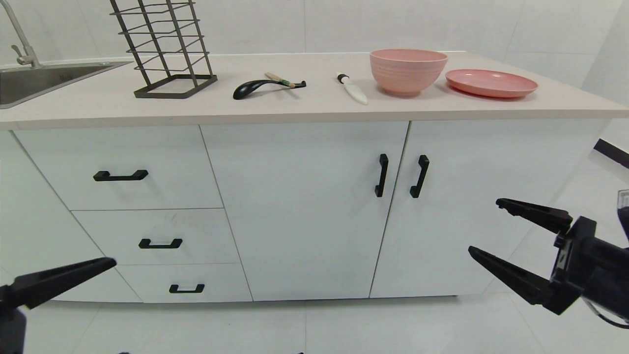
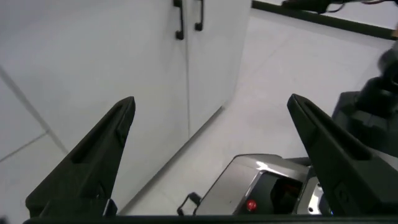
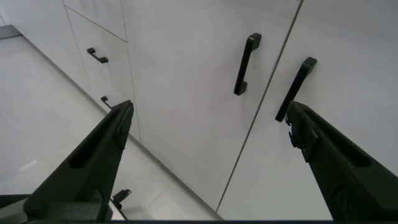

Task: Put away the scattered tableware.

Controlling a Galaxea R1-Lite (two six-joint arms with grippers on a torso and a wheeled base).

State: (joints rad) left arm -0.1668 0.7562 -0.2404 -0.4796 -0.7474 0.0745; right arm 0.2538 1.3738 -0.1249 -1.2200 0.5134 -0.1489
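You face a white counter (image 1: 304,105). On it, from your left: a steel sink (image 1: 39,81), an upright black wire rack (image 1: 164,49), a black spoon (image 1: 260,87) lying flat with a short wooden stick (image 1: 280,79) touching its handle, a white knife (image 1: 353,88) with a black band, a pink bowl (image 1: 408,71) standing upright, and a flat pink plate (image 1: 491,82) just beside the bowl, near the counter's right end. The knife lies near the bowl, apart from the spoon.

Below the counter are three drawers (image 1: 123,169) on the left and two doors (image 1: 304,211) with black handles (image 1: 382,175).

Your right end effector (image 1: 485,226) hangs low in front of the right door, fingers apart, holding nothing. Your left end effector (image 2: 211,99) is low at the left, over the floor (image 1: 196,329) near the drawers, fingers also apart and empty.
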